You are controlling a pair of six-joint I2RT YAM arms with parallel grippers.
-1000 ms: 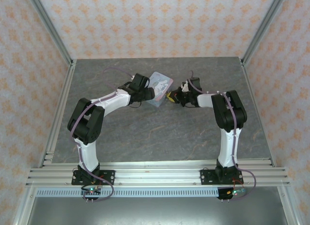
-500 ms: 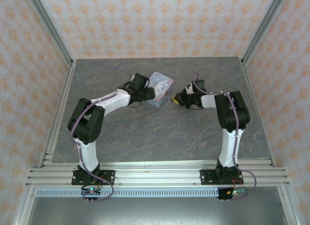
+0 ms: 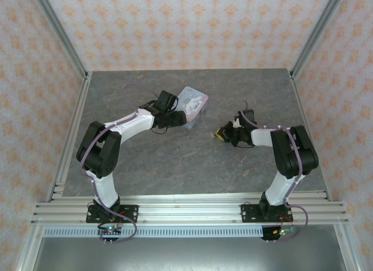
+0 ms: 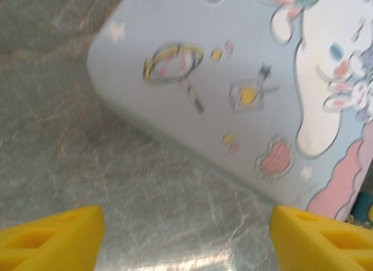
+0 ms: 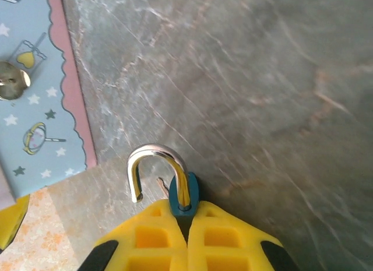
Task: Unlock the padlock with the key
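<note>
One solid obstacle on the worktop [image 3: 175,160]: the tin [image 3: 193,101], just past centre toward 12 o'clock. At its 8 o'clock is the left pincer [image 3: 176,117], fingers spread wide, with bare worktop between them and the tin edge right ahead. At the tin's 4 o'clock, apart from it, is the right pincer [image 3: 220,134], clamped on the padlock [image 5: 183,196], whose shackle pokes out in front. There's an open lane between tin and padlock. The strip from 5 to 7 o'clock between the arms is bare, same behind the tin. The walls [image 3: 186,26] and frame posts [image 3: 59,29] close off 3, 9 and 12.
</note>
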